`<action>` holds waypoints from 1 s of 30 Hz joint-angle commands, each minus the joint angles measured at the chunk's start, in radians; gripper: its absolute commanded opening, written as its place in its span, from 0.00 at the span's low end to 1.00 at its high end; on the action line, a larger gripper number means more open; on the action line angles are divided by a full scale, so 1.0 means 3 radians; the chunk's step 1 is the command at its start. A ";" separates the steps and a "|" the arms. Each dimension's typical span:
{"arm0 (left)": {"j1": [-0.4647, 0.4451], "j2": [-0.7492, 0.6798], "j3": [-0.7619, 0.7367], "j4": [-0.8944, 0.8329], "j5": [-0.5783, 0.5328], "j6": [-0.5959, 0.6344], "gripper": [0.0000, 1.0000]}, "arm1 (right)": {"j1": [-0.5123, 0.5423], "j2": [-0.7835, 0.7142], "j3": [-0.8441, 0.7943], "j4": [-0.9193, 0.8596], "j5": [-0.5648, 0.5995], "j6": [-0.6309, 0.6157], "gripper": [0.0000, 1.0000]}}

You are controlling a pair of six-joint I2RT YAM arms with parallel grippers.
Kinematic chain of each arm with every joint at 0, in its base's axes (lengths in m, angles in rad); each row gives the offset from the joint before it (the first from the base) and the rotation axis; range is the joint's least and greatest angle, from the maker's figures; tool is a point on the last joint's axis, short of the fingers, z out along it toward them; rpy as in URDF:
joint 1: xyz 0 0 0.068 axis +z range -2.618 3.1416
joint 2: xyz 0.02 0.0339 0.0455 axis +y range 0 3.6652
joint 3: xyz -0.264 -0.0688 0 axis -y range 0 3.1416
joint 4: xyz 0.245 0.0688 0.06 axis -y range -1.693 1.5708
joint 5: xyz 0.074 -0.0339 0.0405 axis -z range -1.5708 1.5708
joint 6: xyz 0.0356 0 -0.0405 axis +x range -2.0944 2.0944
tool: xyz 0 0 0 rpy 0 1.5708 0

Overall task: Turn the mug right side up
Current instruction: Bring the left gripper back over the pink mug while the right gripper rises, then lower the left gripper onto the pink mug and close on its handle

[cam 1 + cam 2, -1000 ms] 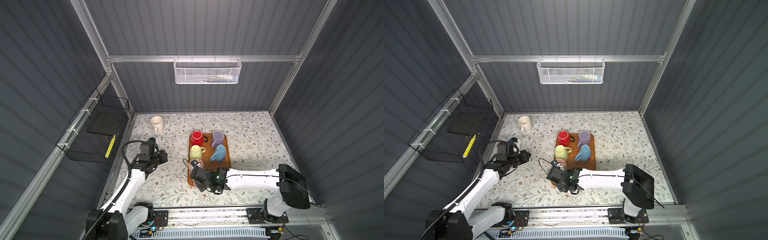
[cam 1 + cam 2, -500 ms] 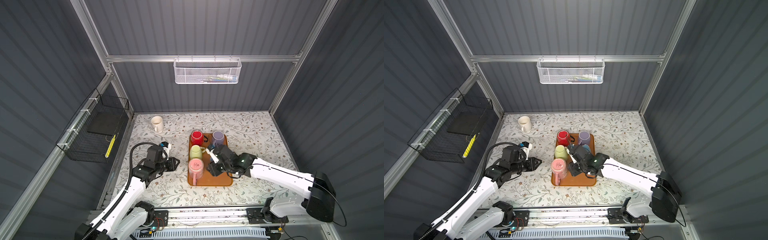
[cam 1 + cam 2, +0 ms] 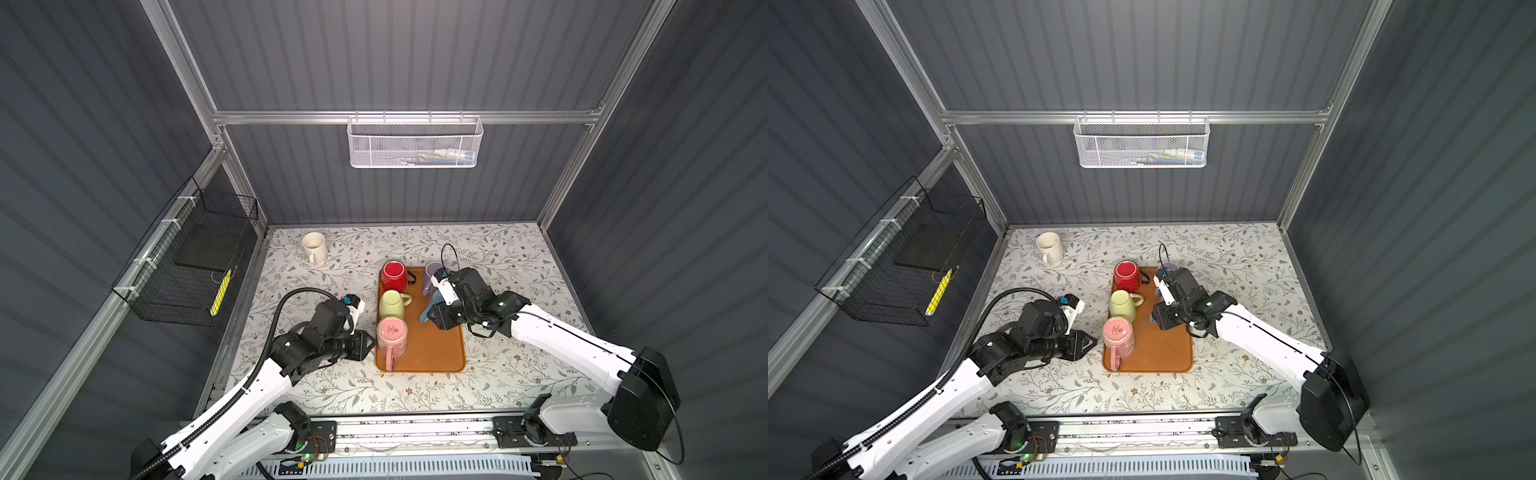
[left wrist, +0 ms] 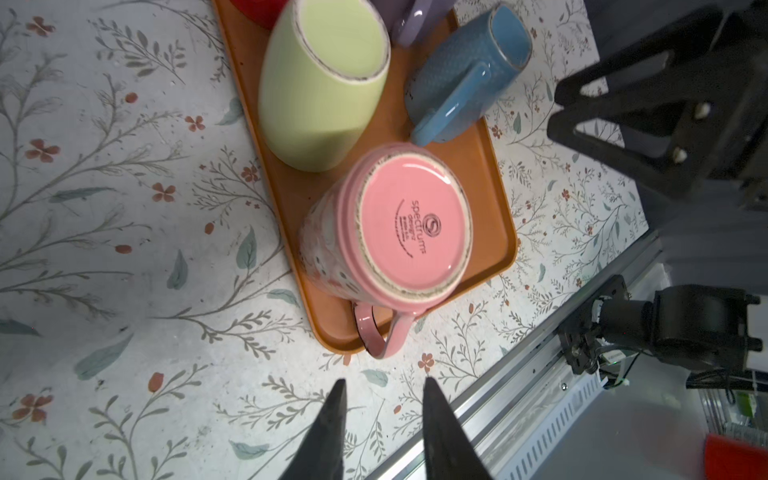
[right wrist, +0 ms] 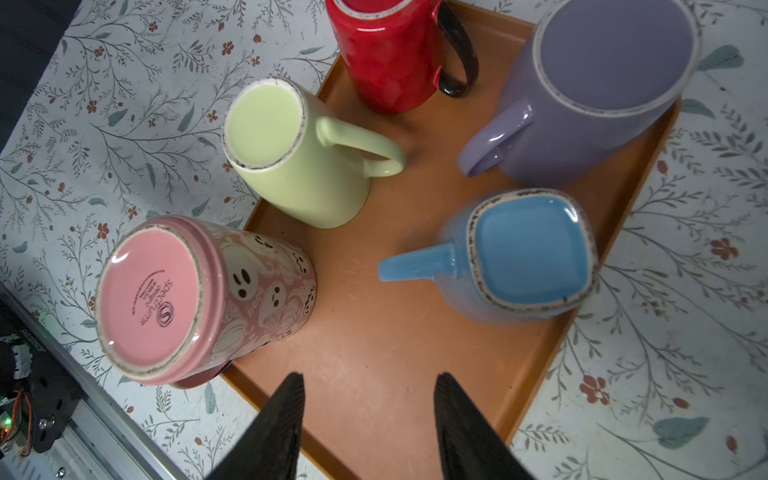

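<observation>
Though base-up on the orange tray, pink ghost mug, axis vertical, just beside left gripper, parted, empty; right gripper, parted, empty, farther, near blue mug.

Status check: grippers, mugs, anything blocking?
Left gripper open, empty, beside pink mug. Right gripper open, empty, above tray by blue mug. All five tray mugs base up. Green mug close beside pink mug.
</observation>
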 commanded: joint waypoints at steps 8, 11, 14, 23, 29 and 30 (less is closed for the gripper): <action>-0.0967 0.0480 -0.0003 -0.0005 -0.0925 -0.0500 0.35 | -0.0257 0.0043 0.0013 0.0135 -0.0130 -0.0189 0.55; -0.1120 0.0573 -0.0088 0.0144 -0.1124 -0.0603 0.36 | -0.0291 0.0075 -0.0009 0.0200 -0.0178 -0.0192 0.55; -0.1164 0.0563 -0.0277 0.0453 -0.1241 -0.0720 0.40 | -0.0311 0.0103 -0.0046 0.0223 -0.0213 -0.0191 0.55; -0.1343 0.0741 -0.0501 0.1074 -0.1743 -0.0604 0.49 | -0.0326 0.0127 -0.0121 0.0410 -0.0278 -0.0152 0.57; -0.1435 0.0933 -0.0528 0.1154 -0.1772 -0.0611 0.49 | -0.0324 0.0102 -0.0142 0.0409 -0.0264 -0.0135 0.57; -0.1434 0.0927 -0.0558 0.1177 -0.1781 -0.0624 0.49 | -0.0329 0.0101 -0.0147 0.0417 -0.0263 -0.0129 0.57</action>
